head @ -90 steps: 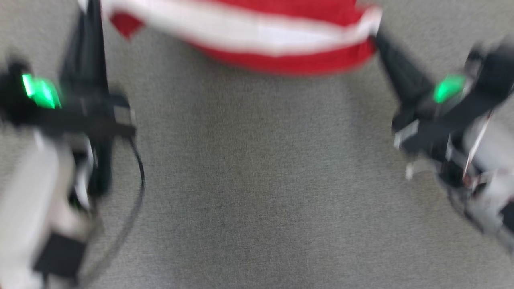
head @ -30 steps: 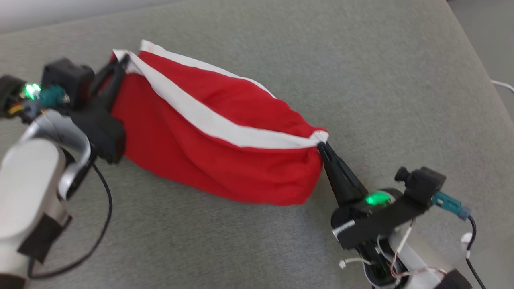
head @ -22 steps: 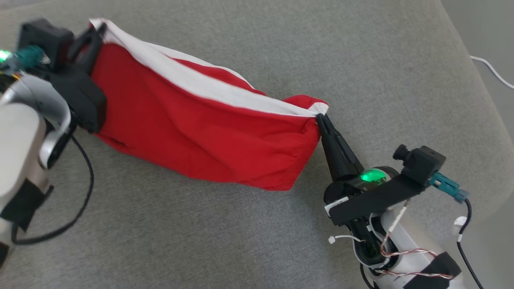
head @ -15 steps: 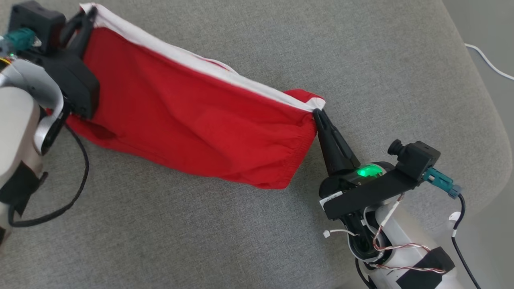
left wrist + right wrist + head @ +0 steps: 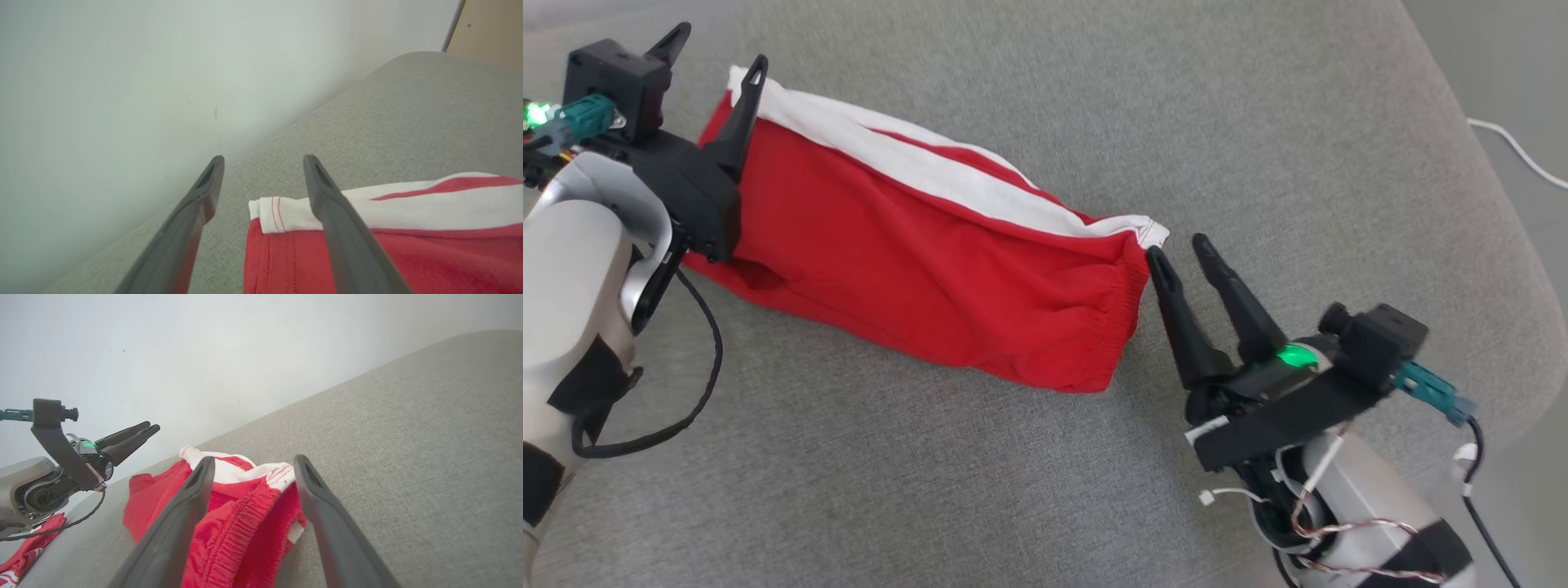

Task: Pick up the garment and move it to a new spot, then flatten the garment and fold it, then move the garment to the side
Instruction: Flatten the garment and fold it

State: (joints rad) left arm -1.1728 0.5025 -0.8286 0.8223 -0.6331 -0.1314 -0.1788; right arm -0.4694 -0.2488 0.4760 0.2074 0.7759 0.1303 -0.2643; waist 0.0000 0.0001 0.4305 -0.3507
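while red garment (image 5: 915, 269) slumps on woven grey cushion (image 5: 1258, 122), left gripper (image 5: 720, 45), right gripper (image 5: 1178, 247), jaws wide

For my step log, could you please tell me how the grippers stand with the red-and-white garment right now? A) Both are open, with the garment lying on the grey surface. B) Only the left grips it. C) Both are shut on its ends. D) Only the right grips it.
A: the left gripper and the right gripper both have their fingers spread wide, and the garment lies slack on the grey surface.
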